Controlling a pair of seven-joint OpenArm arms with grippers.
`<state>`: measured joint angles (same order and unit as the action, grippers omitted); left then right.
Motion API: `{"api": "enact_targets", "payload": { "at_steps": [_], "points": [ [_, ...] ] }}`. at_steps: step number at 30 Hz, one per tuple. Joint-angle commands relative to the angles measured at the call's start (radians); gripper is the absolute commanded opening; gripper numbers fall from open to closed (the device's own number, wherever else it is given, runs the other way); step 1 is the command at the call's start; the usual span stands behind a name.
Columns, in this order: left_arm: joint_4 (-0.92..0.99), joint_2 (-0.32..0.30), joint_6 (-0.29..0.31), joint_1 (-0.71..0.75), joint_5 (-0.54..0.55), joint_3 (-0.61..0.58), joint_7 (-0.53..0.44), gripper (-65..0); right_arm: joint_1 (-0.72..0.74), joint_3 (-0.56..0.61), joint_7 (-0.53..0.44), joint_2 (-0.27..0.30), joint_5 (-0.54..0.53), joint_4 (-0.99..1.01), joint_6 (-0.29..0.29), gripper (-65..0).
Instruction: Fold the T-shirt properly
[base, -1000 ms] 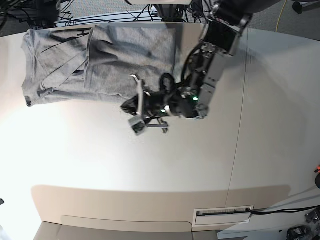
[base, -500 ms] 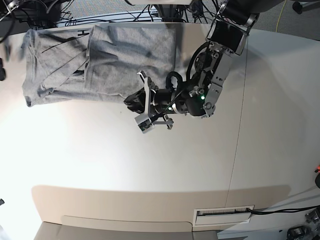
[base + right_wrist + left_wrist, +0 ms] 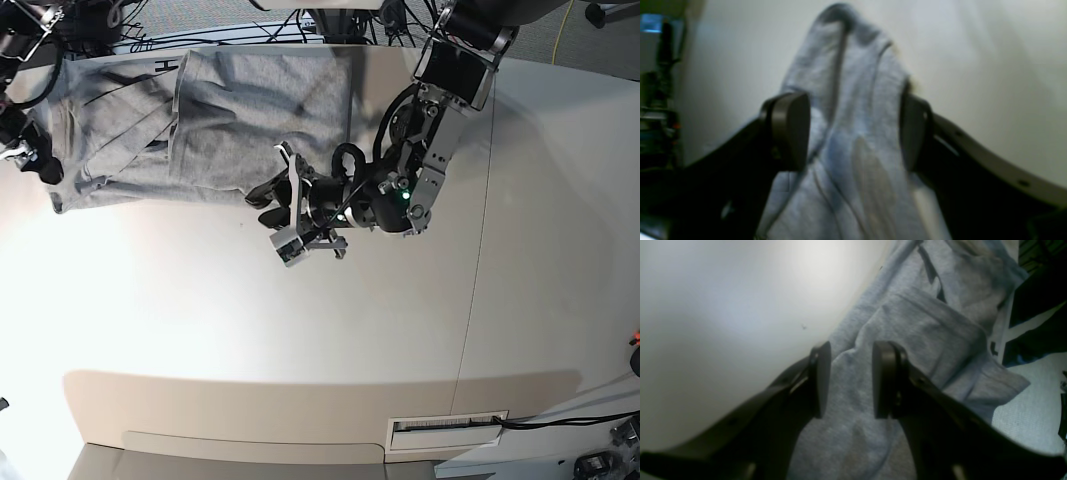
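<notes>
The grey T-shirt (image 3: 220, 115) lies partly folded at the table's far left, one layer lapped over another. My left gripper (image 3: 266, 206) is open at the shirt's near edge; in the left wrist view (image 3: 848, 380) its fingers (image 3: 885, 380) straddle cloth (image 3: 907, 333) without closing on it. My right gripper (image 3: 38, 160) is at the shirt's left edge. In the right wrist view (image 3: 853, 133) its jaws stand wide apart with a hump of the shirt (image 3: 850, 83) between them. The collar and label are not visible.
The white table (image 3: 300, 330) stretches toward the front, with a seam (image 3: 478, 260) running down its right part. Dark cables (image 3: 330, 25) lie behind the table's far edge. A slot plate (image 3: 445, 430) sits at the front right.
My right arm has come into view at the far left and reached the shirt's left edge. My left gripper shifted slightly right and stays at the shirt's near edge.
</notes>
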<state>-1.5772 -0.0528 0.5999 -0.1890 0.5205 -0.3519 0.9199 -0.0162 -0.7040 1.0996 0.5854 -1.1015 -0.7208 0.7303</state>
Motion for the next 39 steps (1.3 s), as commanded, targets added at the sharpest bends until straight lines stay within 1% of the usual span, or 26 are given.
{"api": "enact_targets", "payload": {
  "at_steps": [1,3,5,8,10,17,20,21,22,24,27,32,36,37,39],
  "points": [
    [-0.018,0.007,0.003,-0.019,0.018,0.002,-0.022,-42.8,-0.011,0.012,0.118,-0.020,0.102,0.008,-0.032,-24.5],
    [-0.018,0.007,0.003,-0.019,0.018,0.002,-0.022,-42.8,-0.012,0.013,0.152,-0.046,0.090,0.008,-0.032,-24.5],
    [-0.018,0.007,0.003,-0.018,0.016,0.002,-0.022,-42.8,-0.012,0.019,0.190,-0.062,0.056,0.008,-0.032,-24.5],
    [-0.018,0.007,0.003,-0.019,0.015,0.002,-0.022,-42.8,-0.012,0.044,0.256,-0.067,0.006,0.008,-0.032,-24.5],
    [-0.018,0.007,0.003,-0.019,0.015,0.002,-0.022,-42.8,-0.012,0.066,0.297,-0.063,-0.006,0.007,-0.032,-24.5],
    [-0.018,0.007,0.003,-0.019,0.015,0.002,-0.021,-42.8,-0.012,0.195,0.297,-0.039,-0.005,0.007,-0.032,-24.5],
    [-0.018,0.005,0.002,-0.019,0.014,0.002,-0.013,-42.8,-0.011,0.229,0.297,-0.027,-0.005,0.007,-0.032,-25.1],
    [-0.018,0.005,-0.001,-0.019,0.014,0.002,-0.010,-42.8,-0.011,0.232,0.297,-0.022,-0.005,0.007,-0.032,-26.9],
    [-0.018,0.003,-0.001,-0.019,0.014,0.002,-0.010,-42.8,-0.011,0.232,0.297,-0.018,-0.005,0.006,-0.032,-30.1],
    [-0.018,-0.001,-0.001,-0.019,0.015,0.002,-0.010,-42.8,-0.011,0.232,0.297,-0.006,-0.006,0.006,-0.032,-38.6],
    [-0.019,0.000,0.000,-0.019,0.017,0.018,-0.010,-42.9,-0.011,0.232,0.297,0.016,-0.010,0.006,-0.032,-48.7],
    [-0.029,0.000,0.000,-0.019,0.051,0.093,0.014,-43.1,-0.011,0.232,0.297,0.035,-0.026,-0.004,-0.032,-64.2],
    [-0.052,-0.001,0.004,-0.019,0.105,0.211,0.117,-43.6,-0.011,0.232,0.297,0.035,-0.098,-0.058,-0.032,-65.0],
    [-0.055,-0.004,0.004,-0.018,0.121,0.245,0.149,-44.5,-0.011,0.232,0.297,0.035,-0.117,-0.080,-0.032,-65.0],
    [-0.055,-0.028,0.004,-0.013,0.163,0.304,0.190,-47.1,-0.012,0.232,0.297,0.035,-0.144,-0.133,-0.032,-65.0]
  ]
}}
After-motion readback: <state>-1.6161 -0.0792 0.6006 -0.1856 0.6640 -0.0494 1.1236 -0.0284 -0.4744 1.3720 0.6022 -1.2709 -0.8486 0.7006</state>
